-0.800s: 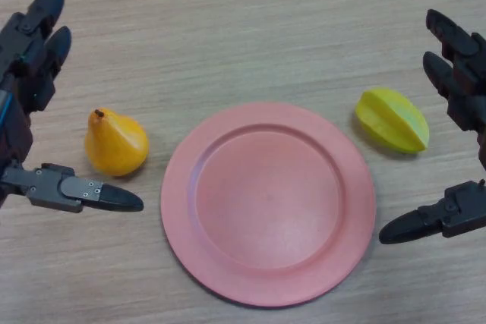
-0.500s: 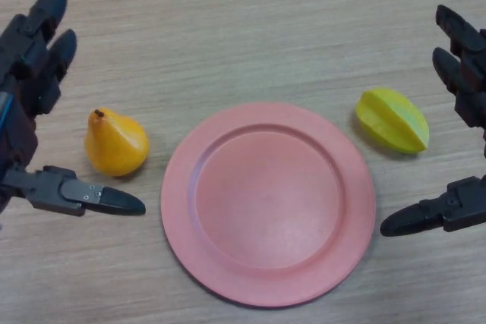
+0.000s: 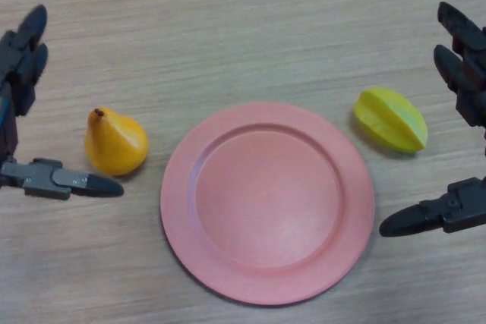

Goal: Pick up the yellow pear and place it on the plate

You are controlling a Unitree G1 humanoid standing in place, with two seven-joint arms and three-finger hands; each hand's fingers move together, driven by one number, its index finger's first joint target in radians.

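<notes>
Head view, looking down on a wood-grain desk (image 3: 243, 28).

Pear (image 3: 115, 143): yellow-orange, lying on the desk left of centre, stem end toward the upper left, dark stem showing. It sits just beside the plate's left rim, with a narrow strip of bare desk between them. Not on the plate.

Plate (image 3: 267, 202): round, salmon pink, with a raised rim, in the middle of the view. Nothing lies on it.

Second fruit: a yellow-green star fruit (image 3: 391, 120), ridged, resting on the desk at the upper right of the plate, close to its rim but apart from it.

Left hand (image 3: 19, 73): at the left edge of the view, only partly in frame. Spread wide, the fingers (image 3: 30, 32) straight and pointing up the picture, the thumb (image 3: 72, 183) reaching out to the right below the pear. The thumb tip lies near the pear's lower left side; whether it touches cannot be told, though a thin gap seems to show. The hand holds nothing. The pear lies in the open space between thumb and fingers, nearer the thumb.

Right hand (image 3: 463, 73): at the right edge, also partly cut off. Spread wide too, fingers straight and angled up and to the left, thumb (image 3: 425, 216) pointing left toward the plate's right rim, its tip just short of it. It holds nothing. The star fruit sits between its fingers and thumb, clear of both.
</notes>
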